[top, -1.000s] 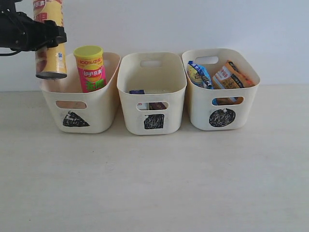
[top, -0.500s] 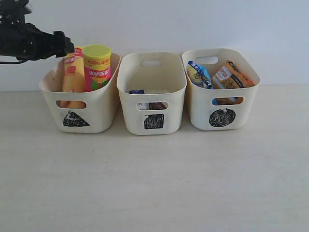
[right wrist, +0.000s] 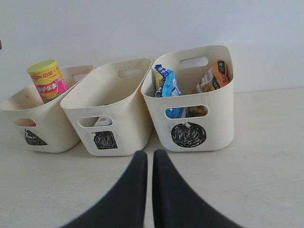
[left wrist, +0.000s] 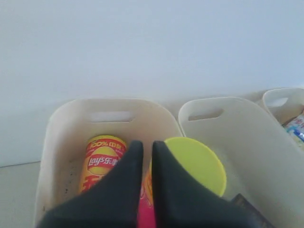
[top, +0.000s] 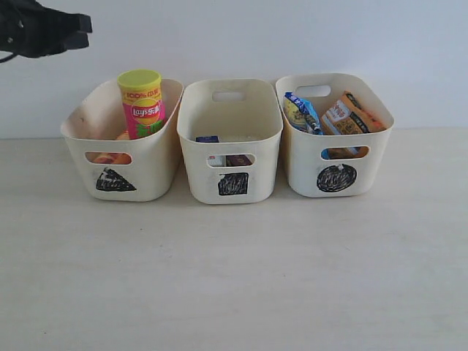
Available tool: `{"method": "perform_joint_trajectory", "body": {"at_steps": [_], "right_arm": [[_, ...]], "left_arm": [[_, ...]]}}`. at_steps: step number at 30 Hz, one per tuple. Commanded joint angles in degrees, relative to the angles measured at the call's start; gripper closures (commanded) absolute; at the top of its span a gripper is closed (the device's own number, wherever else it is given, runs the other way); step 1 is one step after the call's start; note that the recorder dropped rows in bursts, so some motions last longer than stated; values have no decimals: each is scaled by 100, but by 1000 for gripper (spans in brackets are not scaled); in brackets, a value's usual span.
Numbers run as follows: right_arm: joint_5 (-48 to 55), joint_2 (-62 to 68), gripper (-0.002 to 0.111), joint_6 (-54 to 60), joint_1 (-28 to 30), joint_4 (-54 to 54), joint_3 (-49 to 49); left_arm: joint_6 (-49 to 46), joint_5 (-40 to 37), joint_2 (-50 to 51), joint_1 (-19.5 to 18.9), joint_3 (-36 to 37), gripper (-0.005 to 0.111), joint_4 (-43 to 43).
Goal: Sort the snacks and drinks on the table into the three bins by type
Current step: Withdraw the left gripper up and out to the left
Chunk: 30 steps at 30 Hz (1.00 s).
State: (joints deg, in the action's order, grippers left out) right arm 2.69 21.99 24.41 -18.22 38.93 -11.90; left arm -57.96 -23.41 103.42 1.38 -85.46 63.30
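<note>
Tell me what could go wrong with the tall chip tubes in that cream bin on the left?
The pink-and-green chip tube with the yellow-green lid pokes well above the rim of the left cream plastic bin, and the left gripper hangs above that bin. A bump might tip it over or out. The yellow chip tube sits low beside it, so a shove could knock them together.

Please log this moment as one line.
left bin: yellow tube, pink-green tube | middle bin: blue-and-white carton, dark purple carton | right bin: blue bag, orange bag | left gripper: shut | right gripper: shut
</note>
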Motion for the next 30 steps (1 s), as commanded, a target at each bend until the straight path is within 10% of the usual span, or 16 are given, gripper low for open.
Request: {"method": "perform_joint_trajectory", "body": {"at_steps": [1, 30], "right_arm": [[-52, -11, 108, 65, -4, -28, 3], [-36, -11, 108, 11, -4, -28, 3]], "left_arm": [[202, -325, -653, -112, 303, 103, -9], [1339, 142, -6887, -163, 3564, 103, 55]]}}
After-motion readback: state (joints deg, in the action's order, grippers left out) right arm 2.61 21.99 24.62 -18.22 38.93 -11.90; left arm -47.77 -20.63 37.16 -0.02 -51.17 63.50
